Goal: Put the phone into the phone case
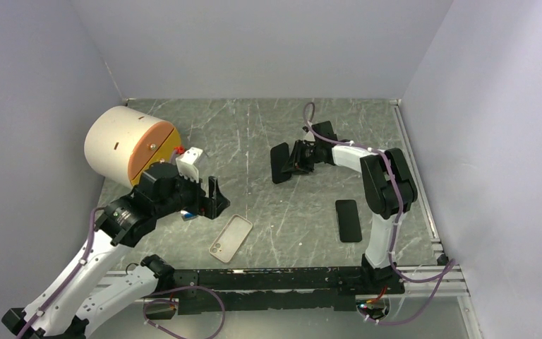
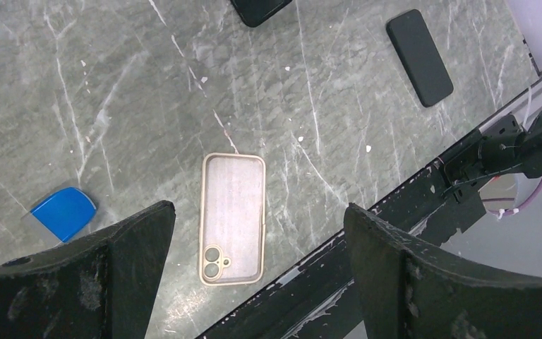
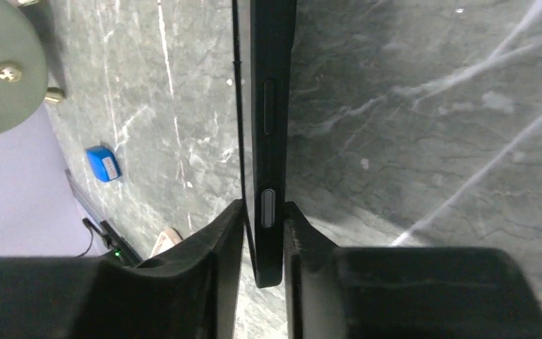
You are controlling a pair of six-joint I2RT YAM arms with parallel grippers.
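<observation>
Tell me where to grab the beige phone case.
Pinch the phone case across its two long edges near mid-length, coming straight down. It lies flat on the table, thin, and its narrow width should fit the open left gripper hovering above it.

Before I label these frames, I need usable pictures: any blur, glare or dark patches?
Top external: even light, sharp, the phone case clear, no glare. Left wrist: case crisp, the left fingers dark and slightly soft. Right wrist: the black phone sits edge-on and close, the right fingers almost featureless black, the marble behind slightly blurred.
</observation>
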